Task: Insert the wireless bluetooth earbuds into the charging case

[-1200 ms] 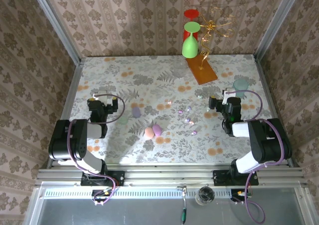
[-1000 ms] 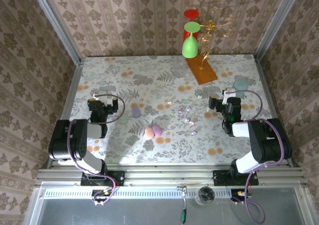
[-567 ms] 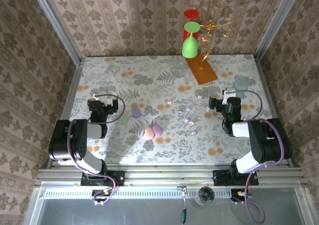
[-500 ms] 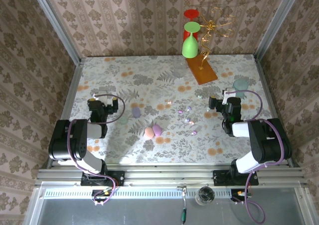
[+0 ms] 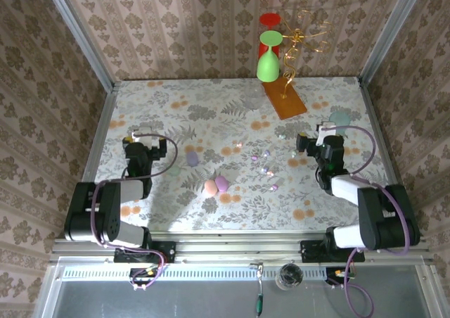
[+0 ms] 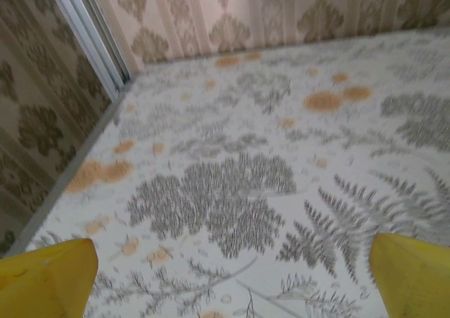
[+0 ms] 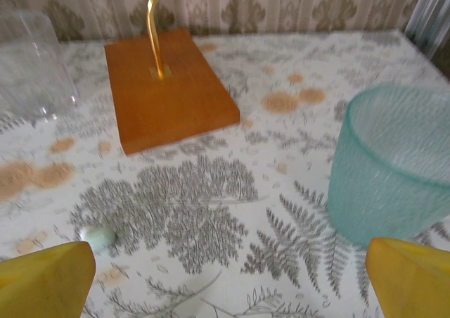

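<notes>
Showing the approach step, with nothing grasped yet. Toward the near edge of the floral-patterned table [image 5: 176, 212], a peach pebble-shaped case [image 5: 209, 186] touches a lilac pebble-shaped case [image 5: 222, 183]. Just right of the table's centre, the tiny glossy pink-lilac earbuds [image 5: 266, 170] lie scattered and loose. The left gripper [image 6: 228, 283] and right gripper [image 7: 228, 279] hover empty, fingers spread wide. The next move likely calls for a fine pinch on one bud.

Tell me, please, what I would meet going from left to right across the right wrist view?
clear glass vessel → orange wooden block with a gold wire stem → frosted teal glass cup
</notes>
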`<state>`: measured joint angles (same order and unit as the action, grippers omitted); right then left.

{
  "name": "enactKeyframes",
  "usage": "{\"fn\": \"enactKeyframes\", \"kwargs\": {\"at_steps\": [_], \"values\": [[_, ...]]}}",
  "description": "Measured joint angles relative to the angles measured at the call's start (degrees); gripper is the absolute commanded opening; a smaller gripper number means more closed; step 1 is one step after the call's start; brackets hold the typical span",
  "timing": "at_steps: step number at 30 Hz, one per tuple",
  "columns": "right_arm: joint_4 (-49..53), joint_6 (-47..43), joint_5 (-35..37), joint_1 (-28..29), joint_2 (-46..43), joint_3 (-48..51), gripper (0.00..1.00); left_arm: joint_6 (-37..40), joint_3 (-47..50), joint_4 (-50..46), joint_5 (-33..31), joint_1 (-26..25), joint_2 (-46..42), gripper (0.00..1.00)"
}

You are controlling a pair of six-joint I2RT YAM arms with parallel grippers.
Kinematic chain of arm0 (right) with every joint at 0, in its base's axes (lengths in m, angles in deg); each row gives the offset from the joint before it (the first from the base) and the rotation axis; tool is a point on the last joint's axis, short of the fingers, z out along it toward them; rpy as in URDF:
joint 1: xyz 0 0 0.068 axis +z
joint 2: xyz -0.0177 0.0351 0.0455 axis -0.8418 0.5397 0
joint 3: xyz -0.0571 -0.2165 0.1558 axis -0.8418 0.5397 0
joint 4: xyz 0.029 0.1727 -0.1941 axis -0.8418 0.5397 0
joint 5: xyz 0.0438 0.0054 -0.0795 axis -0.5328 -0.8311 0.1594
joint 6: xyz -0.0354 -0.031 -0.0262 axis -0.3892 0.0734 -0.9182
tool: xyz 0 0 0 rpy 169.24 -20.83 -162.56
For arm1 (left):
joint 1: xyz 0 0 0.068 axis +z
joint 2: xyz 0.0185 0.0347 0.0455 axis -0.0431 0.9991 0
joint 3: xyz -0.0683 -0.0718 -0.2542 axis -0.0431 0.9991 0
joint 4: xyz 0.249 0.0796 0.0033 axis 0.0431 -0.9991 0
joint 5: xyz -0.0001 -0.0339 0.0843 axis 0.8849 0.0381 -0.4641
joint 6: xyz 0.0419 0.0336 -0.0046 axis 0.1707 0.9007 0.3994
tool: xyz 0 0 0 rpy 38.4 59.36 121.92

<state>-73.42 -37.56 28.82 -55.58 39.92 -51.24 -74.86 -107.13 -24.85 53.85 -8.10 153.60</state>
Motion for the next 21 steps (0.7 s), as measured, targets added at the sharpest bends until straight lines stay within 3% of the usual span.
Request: {"fn": "enactKeyframes", "kwargs": {"at_steps": [5,12,16,21], "values": [[9.2,2.0,0.9,0.4,-8.2,-2.6,1.0,1.1,-0.5,-4.8,-2.0,-3.1,-8.9,1.0],[24.2,5.3,-0.8,3.6,-15.0,-8.8,1.0,1.2,-7.6,-17.4,-2.9,-10.8,-13.0,1.0],[30.8,6.4,-2.1,8.9,-15.1,-12.8,1.0,-0.4,-13.2,-26.8,-3.3,-15.1,-12.5,1.0],[35.5,6.7,-3.6,17.7,-12.2,-16.7,1.0,-8.7,-23.0,-42.3,-7.0,-19.5,-7.3,1.0]]}}
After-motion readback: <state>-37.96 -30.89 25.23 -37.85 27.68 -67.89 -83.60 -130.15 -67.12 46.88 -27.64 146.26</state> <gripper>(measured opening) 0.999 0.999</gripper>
